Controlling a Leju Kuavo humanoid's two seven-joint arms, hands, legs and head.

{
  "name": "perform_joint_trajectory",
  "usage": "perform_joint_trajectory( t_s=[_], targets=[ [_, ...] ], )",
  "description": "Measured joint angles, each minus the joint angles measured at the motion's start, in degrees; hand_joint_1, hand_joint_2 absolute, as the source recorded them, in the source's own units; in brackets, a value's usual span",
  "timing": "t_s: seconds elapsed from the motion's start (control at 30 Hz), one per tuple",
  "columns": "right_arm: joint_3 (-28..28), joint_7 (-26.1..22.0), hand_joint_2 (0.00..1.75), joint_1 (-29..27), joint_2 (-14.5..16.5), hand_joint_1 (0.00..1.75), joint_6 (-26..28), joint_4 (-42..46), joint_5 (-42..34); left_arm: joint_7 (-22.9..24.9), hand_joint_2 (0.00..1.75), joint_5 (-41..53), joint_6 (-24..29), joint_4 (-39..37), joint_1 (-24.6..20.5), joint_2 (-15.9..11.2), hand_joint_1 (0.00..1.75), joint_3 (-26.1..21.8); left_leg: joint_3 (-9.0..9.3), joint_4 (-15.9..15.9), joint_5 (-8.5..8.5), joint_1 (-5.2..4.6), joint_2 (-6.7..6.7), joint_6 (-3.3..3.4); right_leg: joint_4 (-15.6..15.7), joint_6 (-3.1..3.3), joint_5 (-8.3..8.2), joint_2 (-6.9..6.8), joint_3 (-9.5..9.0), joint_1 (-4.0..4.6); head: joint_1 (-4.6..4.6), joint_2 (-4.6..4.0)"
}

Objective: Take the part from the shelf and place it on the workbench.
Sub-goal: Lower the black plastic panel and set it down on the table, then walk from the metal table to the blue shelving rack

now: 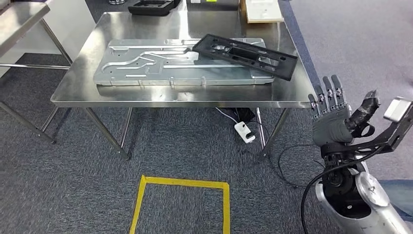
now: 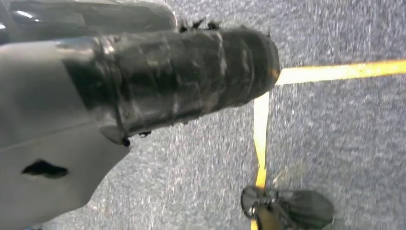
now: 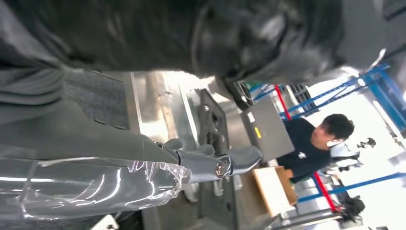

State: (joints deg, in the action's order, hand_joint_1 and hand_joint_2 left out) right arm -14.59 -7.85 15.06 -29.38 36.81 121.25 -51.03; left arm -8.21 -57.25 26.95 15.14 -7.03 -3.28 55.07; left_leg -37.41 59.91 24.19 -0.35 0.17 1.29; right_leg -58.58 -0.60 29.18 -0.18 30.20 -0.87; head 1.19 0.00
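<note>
on my feed: steel counter (image 1: 78,90) carrying a silver machined plate (image 1: 146,66), with the black part (image 1: 246,55) lying tilted across the plate's right end. my right hand (image 1: 336,117) is raised beside the counter's right corner, fingers (image 1: 325,95) straight and spread, holding nothing. left hand (image 2: 143,86) hangs over grey carpet with yellow tape (image 2: 261,129); i cannot tell its finger state.

black part (image 1: 246,55), silver plate (image 1: 146,63), steel workbench (image 1: 78,87), grey carpet (image 1: 185,151), yellow tape (image 1: 182,183)
</note>
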Motion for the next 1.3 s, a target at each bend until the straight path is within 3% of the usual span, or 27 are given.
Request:
perform_joint_trajectory(
  t_s=[0.07, 0.13, 0.17, 0.2, 0.23, 0.3, 0.37, 0.43, 0.5, 0.53, 0.57, 0.63, 0.67, 0.7, 0.73, 0.8, 0.87, 0.93, 1.0, 1.03, 1.07, 1.13, 1.17, 1.2, 1.23, 1.3],
  targets=[
    [-0.1, 0.3, 0.00, 0.0, 0.0, 0.00, 0.0, -0.1, -0.2, 0.3, 0.00, -0.1, -0.1, -0.1, 0.1, -0.1, 0.00, 0.0, -1.53, 3.4, 4.01, 0.24, -0.10, -0.68, 0.2, 0.78, -1.26, -0.20, 1.35, -0.24, -0.18, 0.00],
    [-0.2, 0.3, 0.00, 0.0, 0.0, 0.00, 0.1, -0.1, -0.3, 0.5, 0.00, -0.2, -0.2, -0.1, 0.0, -0.1, 0.00, 0.0, -3.34, 10.0, 9.42, 0.40, -0.10, -1.17, 0.1, 1.13, -2.53, -0.27, 2.95, -0.20, -0.33, 0.00],
    [-0.2, 0.3, 0.00, -0.1, 0.0, 0.00, 0.1, -0.1, -0.3, 0.6, 0.00, -0.2, -0.2, -0.1, 0.0, -0.1, 0.00, 0.0, -3.73, 13.0, 10.71, 0.44, -0.10, -1.31, 0.1, 1.13, -3.18, -0.27, 3.84, -0.19, -0.35, 0.00],
    [-0.2, 0.4, 0.00, -0.1, 0.0, 0.00, 0.1, -0.2, -0.3, 0.6, 0.00, -0.2, -0.2, -0.1, 0.0, -0.1, 0.00, 0.0, -3.44, 14.6, 10.69, 0.44, -0.10, -1.37, 0.0, 1.09, -3.79, -0.27, 4.75, -0.19, -0.34, 0.00],
    [-0.2, 0.4, 0.00, -0.2, 0.0, 0.00, 0.2, -0.2, -0.3, 0.6, 0.00, -0.2, -0.1, -0.1, 0.0, -0.1, 0.00, 0.0, -2.20, 14.4, 9.52, 0.44, -0.10, -1.34, -0.1, 0.99, -4.36, -0.26, 5.60, -0.20, -0.36, 0.00],
    [-0.3, 0.5, 0.00, -0.2, 0.0, 0.00, 0.2, -0.2, -0.3, 0.7, 0.00, -0.2, -0.1, -0.1, 0.0, -0.2, 0.00, 0.0, 2.90, 8.6, 6.69, 0.44, -0.13, -1.03, -0.4, 0.67, -5.38, -0.28, 6.96, -0.23, -0.36, 0.00],
    [-0.3, 0.5, 0.00, -0.2, 0.0, 0.00, 0.1, -0.2, -0.7, 0.7, 0.00, -0.2, -0.1, -0.1, -0.1, -0.3, 0.00, 0.0, 8.43, 0.7, 6.64, 0.23, -0.24, -0.50, -0.4, 0.11, -6.27, -0.35, 7.61, -0.14, -0.32, 0.00],
    [-0.3, 0.4, 0.00, -0.2, 0.0, 0.00, 0.0, -0.3, -1.4, 0.7, 0.00, -0.2, -0.1, -0.1, -0.2, -0.4, 0.00, 0.0, 10.17, -2.8, 7.33, -0.11, -0.36, 0.07, -0.2, -0.62, -7.25, -0.50, 7.71, -0.15, -0.35, 0.00],
    [-0.3, 0.3, 0.00, -0.3, 0.0, 0.00, -0.1, -0.4, -2.3, 0.7, 0.00, -0.2, -0.1, -0.1, -0.2, -0.4, 0.00, 0.0, 9.51, -3.3, 6.24, -0.02, -0.27, 0.83, 0.0, -1.31, -7.58, -0.47, 7.93, -0.23, -0.38, 0.00],
    [-0.3, 0.2, 0.00, -0.4, 0.0, 0.00, -0.2, -0.5, -2.7, 0.7, 0.00, -0.2, -0.2, -0.1, -0.2, -0.4, 0.00, 0.0, 9.13, -3.5, 5.49, 0.09, -0.13, 1.37, -0.9, -1.52, -6.39, -0.36, 8.38, -0.25, -0.29, 0.00],
    [-0.3, 0.2, 0.00, -0.4, 0.0, 0.00, -0.2, -0.6, -3.1, 0.8, 0.00, -0.2, -0.2, -0.1, -0.2, -0.4, 0.00, 0.0, 8.58, -3.7, 4.67, 0.22, 0.03, 1.87, -2.8, -1.68, -4.18, -0.23, 9.12, -0.24, -0.15, 0.00],
    [-0.3, 0.1, 0.00, -0.6, 0.0, 0.00, -0.3, -0.8, -3.5, 0.9, 0.00, -0.1, -0.2, -0.1, -0.2, -0.4, 0.00, 0.0, 6.93, -3.5, 3.36, 0.18, 0.23, 2.49, -9.8, -1.87, 1.55, -0.06, 11.08, -0.28, 0.05, 0.00],
    [-0.3, 0.1, 0.00, -0.7, 0.0, 0.00, -0.4, -1.0, -3.6, 0.9, 0.00, -0.1, -0.2, -0.1, -0.1, -0.4, 0.00, 0.0, 5.96, -3.3, 2.78, 0.13, 0.27, 2.54, -13.3, -2.00, 3.25, -0.04, 11.74, -0.29, 0.08, 0.00],
    [-0.3, 0.1, 0.00, -0.8, 0.0, 0.00, -0.4, -1.1, -3.7, 0.9, 0.00, -0.1, -0.2, -0.1, -0.1, -0.4, 0.00, 0.0, 4.95, -3.0, 2.23, 0.10, 0.28, 2.49, -15.6, -2.12, 3.66, -0.03, 11.73, -0.30, 0.08, 0.00],
    [-0.3, 0.1, 0.00, -0.9, 0.0, 0.00, -0.4, -1.2, -3.7, 1.0, 0.00, -0.1, -0.2, -0.1, -0.1, -0.5, 0.00, 0.0, 3.95, -2.7, 1.75, 0.07, 0.27, 2.41, -15.9, -2.18, 2.90, -0.03, 10.79, -0.32, 0.09, 0.00],
    [-0.4, 0.1, 0.00, -0.9, 0.0, 0.00, -0.4, -1.4, -3.7, 1.0, 0.00, -0.1, -0.2, -0.1, -0.1, -0.5, 0.00, 0.0, 2.16, -1.9, 0.94, 0.07, 0.25, 2.11, -11.0, -2.09, 0.32, -0.04, 6.06, -0.36, 0.10, 0.00],
    [-0.4, 0.1, 0.00, -0.8, 0.0, 0.00, -0.5, -1.4, -3.8, 1.1, 0.00, -0.1, -0.2, -0.1, -0.1, -0.5, 0.00, 0.0, 0.82, -1.0, 0.31, -0.08, 0.19, 1.57, -3.4, -1.69, 0.23, -0.02, 0.69, -0.13, 0.07, 0.00],
    [-0.4, 0.0, 0.00, -0.8, -0.1, 0.00, -0.7, -1.5, -3.8, 1.1, 0.00, -0.1, -0.2, -0.1, -0.1, -0.5, 0.00, 0.0, 0.18, -0.6, -0.46, -0.15, 0.17, 0.86, 0.0, -1.09, 0.97, 0.07, -1.07, 0.25, 0.21, 0.00],
    [-0.4, 0.0, 0.00, -0.8, -0.1, 0.00, -0.7, -1.6, -4.0, 1.2, 0.00, -0.1, -0.2, -0.1, 0.0, -0.5, 0.00, 0.0, -0.17, -0.6, -0.94, -0.08, 0.09, 0.14, 0.2, -0.27, 0.07, 0.04, -0.21, 0.14, 0.39, 0.00],
    [-0.4, 0.0, 0.00, -0.8, -0.1, 0.00, -0.7, -1.6, -4.1, 1.3, 0.00, -0.1, -0.2, -0.1, 0.0, -0.5, 0.00, 0.0, -0.68, 0.1, 0.04, -0.01, 0.01, -0.19, 0.3, 0.23, -0.56, -0.04, 0.30, 0.01, 0.31, 0.00],
    [-0.4, -0.1, 0.00, -0.8, -0.1, 0.00, -0.7, -1.7, -4.1, 1.3, 0.00, -0.1, -0.2, -0.2, 0.1, -0.5, 0.00, 0.0, -1.40, 1.8, 2.00, 0.08, -0.07, -0.51, 0.5, 0.66, -1.23, -0.11, 0.93, -0.16, 0.20, 0.00],
    [-0.5, -0.2, 0.00, -0.8, -0.1, 0.00, -0.7, -1.7, -4.2, 1.4, 0.00, -0.1, -0.2, -0.2, 0.0, -0.5, 0.00, 0.0, -3.22, 7.9, 7.66, 0.34, -0.13, -1.03, 0.5, 1.15, -2.54, -0.14, 2.45, -0.18, -0.01, 0.00],
    [-0.5, -0.2, 0.00, -0.8, -0.1, 0.00, -0.7, -1.8, -4.2, 1.4, 0.00, -0.1, -0.2, -0.2, 0.0, -0.5, 0.00, 0.0, -3.84, 11.2, 9.65, 0.42, -0.13, -1.21, 0.5, 1.19, -3.18, -0.08, 3.33, -0.15, -0.06, 0.00],
    [-0.5, -0.2, 0.00, -0.9, -0.1, 0.00, -0.7, -1.8, -4.2, 1.4, 0.00, -0.1, -0.2, -0.2, 0.0, -0.5, 0.00, 0.0, -3.89, 13.6, 10.39, 0.45, -0.13, -1.29, 0.4, 1.15, -3.84, 0.00, 4.25, -0.13, -0.04, 0.00],
    [-0.6, -0.3, 0.00, -0.9, -0.1, 0.00, -0.7, -1.9, -4.2, 1.4, 0.00, -0.1, -0.3, -0.2, 0.0, -0.5, 0.00, 0.0, -3.11, 14.4, 9.84, 0.45, -0.14, -1.28, 0.3, 1.06, -4.45, 0.13, 5.16, -0.12, -0.06, 0.00],
    [-0.6, -0.4, 0.00, -1.0, -0.1, 0.00, -0.8, -1.9, -4.3, 1.4, 0.00, -0.2, -0.3, -0.2, 0.0, -0.5, 0.00, 0.0, 1.39, 10.2, 6.94, 0.43, -0.41, -0.93, 0.1, 0.74, -5.56, 0.48, 6.74, -0.12, -0.07, 0.00]
  ],
)
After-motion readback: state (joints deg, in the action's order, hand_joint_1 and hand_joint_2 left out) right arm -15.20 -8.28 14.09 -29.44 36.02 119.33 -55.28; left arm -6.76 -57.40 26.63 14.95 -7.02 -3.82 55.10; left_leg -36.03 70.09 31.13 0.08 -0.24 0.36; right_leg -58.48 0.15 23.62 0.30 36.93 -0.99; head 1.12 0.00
